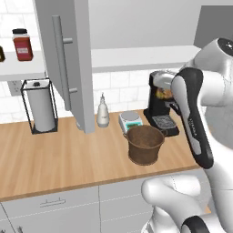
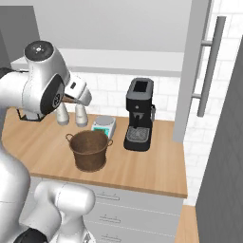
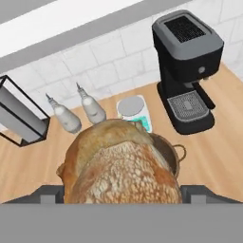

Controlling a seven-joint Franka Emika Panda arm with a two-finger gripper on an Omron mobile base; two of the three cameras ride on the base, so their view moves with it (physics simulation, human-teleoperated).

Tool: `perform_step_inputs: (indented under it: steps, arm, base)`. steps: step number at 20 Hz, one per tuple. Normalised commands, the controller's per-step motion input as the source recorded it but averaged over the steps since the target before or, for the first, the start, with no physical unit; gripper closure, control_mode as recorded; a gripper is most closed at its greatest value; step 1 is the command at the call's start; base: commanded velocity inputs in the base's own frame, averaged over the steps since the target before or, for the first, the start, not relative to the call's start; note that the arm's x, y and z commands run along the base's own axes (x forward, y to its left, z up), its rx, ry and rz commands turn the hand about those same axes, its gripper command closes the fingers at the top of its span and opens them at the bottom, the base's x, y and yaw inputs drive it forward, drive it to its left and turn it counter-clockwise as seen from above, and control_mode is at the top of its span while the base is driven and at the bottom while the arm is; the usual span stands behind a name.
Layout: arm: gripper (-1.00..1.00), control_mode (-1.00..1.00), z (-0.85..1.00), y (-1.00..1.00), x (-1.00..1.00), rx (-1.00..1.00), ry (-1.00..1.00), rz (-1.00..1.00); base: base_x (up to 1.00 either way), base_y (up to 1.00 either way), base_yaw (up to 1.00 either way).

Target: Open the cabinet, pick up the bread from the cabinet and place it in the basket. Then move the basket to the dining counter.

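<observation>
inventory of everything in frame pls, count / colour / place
bread: 1, golden-brown, in the gripper above the basket
basket: 1, dark brown, on the wood counter, in front of the scale
cabinet: 1, light grey, on the wall, doors open
coffee machine: 1, black, back of counter
scale: 1, white, left of the coffee machine
bottles: 2, white, by the tiled wall
paper towel roll: 1, white in a black stand, far left
jar: 1, red, cabinet shelf
gripper: 1, wide around the bread

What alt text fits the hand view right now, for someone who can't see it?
A golden-brown bread sits close under the camera, above the brown basket on a wooden counter. Behind stand a black coffee machine, a small scale and two white bottles.
</observation>
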Motion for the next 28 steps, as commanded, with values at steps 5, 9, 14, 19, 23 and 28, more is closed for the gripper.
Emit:
perform_step_inputs:
  steps: [5,9,14,19,23,28]
  arm:
    - [1.00,-1.00,-1.00,0.00,-0.06,0.05,0.00,-0.17]
    - [1.00,-1.00,-1.00,0.00,-0.08,0.07,0.02,-0.09]
    - [1.00,-1.00,-0.69,0.01,0.83,0.09,0.04,-0.05]
    - [1.00,-1.00,-0.85,0.22,0.35,0.01,0.12,-0.05]
    - [1.00,-1.00,-0.46,0.05,0.73,0.00,0.26,-0.04]
    - [1.00,-1.00,-0.45,-0.02,0.42,0.02,0.11,0.00]
  base:
    - [0.00,0.00,0.00]
    - [0.00,0.00,0.00]
    - [0.00,0.00,0.00]
    - [0.00,0.00,0.00]
    - [0.00,0.00,0.00]
    - [0.00,0.00,0.00]
